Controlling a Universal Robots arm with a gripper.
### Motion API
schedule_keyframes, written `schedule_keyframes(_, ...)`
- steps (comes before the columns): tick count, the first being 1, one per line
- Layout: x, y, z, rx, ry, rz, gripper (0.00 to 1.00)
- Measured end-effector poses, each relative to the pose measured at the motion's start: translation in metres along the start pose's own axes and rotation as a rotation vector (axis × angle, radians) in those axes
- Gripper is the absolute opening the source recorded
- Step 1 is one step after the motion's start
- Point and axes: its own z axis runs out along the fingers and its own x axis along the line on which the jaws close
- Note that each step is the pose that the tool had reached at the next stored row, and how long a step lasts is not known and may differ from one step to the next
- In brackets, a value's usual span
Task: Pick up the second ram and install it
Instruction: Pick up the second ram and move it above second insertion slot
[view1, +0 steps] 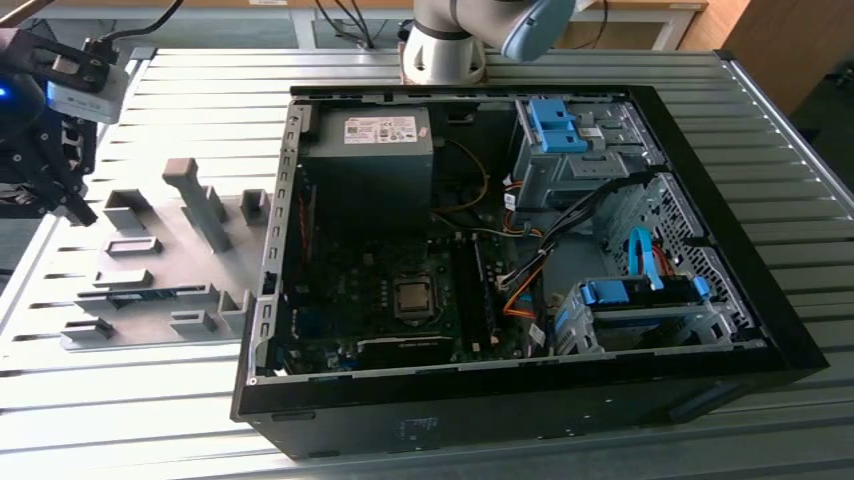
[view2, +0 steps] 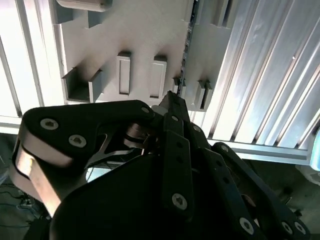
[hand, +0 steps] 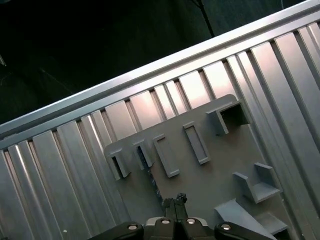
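Gripper fingers together, empty, over the grey fixture tray at the exterior view's left. Second ram stands on edge in its slot below, long axis running toward the fingertips; open PC case lies further right.

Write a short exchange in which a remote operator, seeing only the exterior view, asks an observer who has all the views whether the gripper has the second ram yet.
Operator: The gripper is at the exterior view's left edge. Is it holding anything?
Observer: No. In the first wrist view its fingertips are closed together with nothing between them.
Operator: Then how does the second ram sit?
Observer: In both wrist views the second ram stands on its long edge in a slot of the grey holder plate.
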Motion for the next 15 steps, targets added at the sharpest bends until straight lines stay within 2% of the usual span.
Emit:
schedule_keyframes(13,0.0001,-0.0005,0.0126,0.0081,0.0048,-0.214,0.1)
schedule_keyframes(14,0.0006,-0.0007,0.0135,0.0079,0.0053,-0.224,0.17)
schedule_keyframes(15,0.0013,-0.001,0.0145,0.0079,0.0056,-0.231,0.17)
